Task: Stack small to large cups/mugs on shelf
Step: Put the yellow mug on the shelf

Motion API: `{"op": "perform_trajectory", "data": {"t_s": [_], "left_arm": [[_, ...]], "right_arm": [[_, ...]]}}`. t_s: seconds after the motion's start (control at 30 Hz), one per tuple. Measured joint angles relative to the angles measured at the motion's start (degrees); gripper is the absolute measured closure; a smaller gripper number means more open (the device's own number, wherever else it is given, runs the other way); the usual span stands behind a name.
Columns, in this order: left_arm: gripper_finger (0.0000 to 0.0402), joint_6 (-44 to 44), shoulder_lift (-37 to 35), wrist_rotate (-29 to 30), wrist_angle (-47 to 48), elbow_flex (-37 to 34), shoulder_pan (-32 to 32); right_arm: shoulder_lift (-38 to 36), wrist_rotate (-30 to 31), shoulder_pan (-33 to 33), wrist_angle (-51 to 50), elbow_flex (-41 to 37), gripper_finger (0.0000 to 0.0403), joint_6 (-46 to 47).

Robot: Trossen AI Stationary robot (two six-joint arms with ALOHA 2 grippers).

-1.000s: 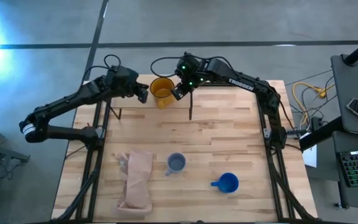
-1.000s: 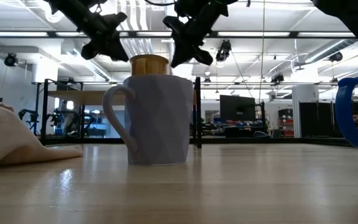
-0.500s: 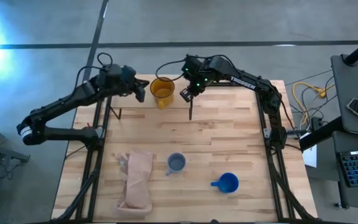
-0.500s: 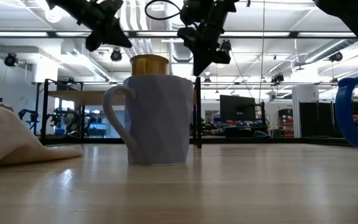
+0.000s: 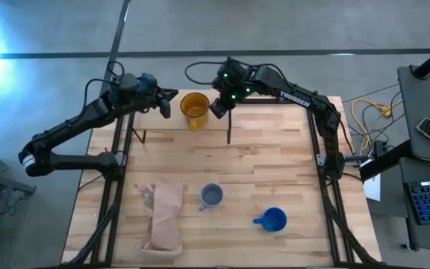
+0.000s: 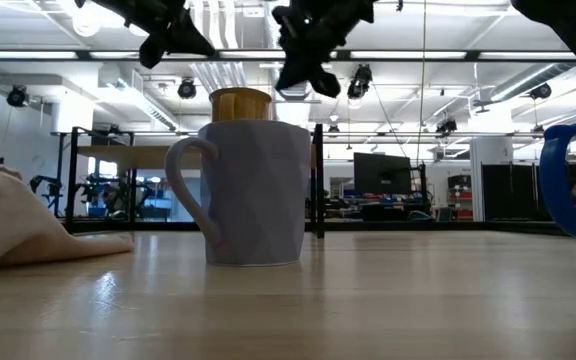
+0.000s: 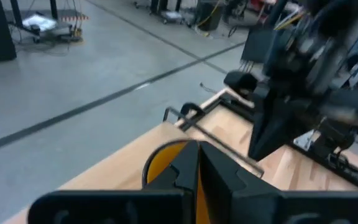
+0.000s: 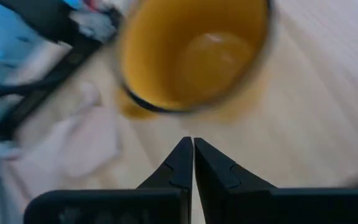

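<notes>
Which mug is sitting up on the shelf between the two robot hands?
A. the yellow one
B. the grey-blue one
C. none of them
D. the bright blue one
A: the yellow mug stands on the shelf between the left gripper and right gripper, while the grey-blue mug and bright blue mug sit lower on the table.

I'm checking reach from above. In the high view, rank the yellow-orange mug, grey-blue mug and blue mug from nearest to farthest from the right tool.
From the right tool:
1. Yellow-orange mug, right beside it on the shelf.
2. Grey-blue mug, mid-table near the front.
3. Blue mug, front right.
</notes>
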State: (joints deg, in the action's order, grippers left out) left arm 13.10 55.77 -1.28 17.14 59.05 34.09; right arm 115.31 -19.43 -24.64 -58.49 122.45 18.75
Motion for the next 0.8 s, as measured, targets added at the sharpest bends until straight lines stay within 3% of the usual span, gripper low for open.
{"op": "perform_trajectory", "data": {"t_s": [0.13, 0.2, 0.3, 0.47, 0.63, 0.8], "left_arm": [[0.0402, 0.0, -0.1, -0.1, 3.9, 0.0, 0.0], [0.0402, 0.1, 0.2, 3.0, 7.2, 0.0, 0.0], [0.04, 0.1, 0.9, 8.7, 12.1, 1.1, 0.0], [0.0368, 0.1, 1.5, 9.3, 14.0, 3.9, -0.1], [0.0318, 6.2, 4.7, 9.8, 21.0, 9.0, 0.0], [0.029, 7.6, 9.4, 9.6, 24.3, 13.0, -0.6]], "right_arm": [[-0.1, -2.5, 0.0, 3.7, 0.0, 0.0393, 3.3], [-0.1, -1.4, -0.2, 3.2, 0.0, 0.0385, 5.3], [-0.1, 1.1, -0.4, 1.0, 0.0, 0.0358, 6.8], [-0.1, 3.7, -0.2, -3.1, 0.0, 0.0294, 7.2], [-1.0, 10.9, -0.2, -7.7, 0.0, 0.0247, 8.1], [-3.6, 17.3, -0.9, -11.2, 0.0, 0.023, 8.3]]}}
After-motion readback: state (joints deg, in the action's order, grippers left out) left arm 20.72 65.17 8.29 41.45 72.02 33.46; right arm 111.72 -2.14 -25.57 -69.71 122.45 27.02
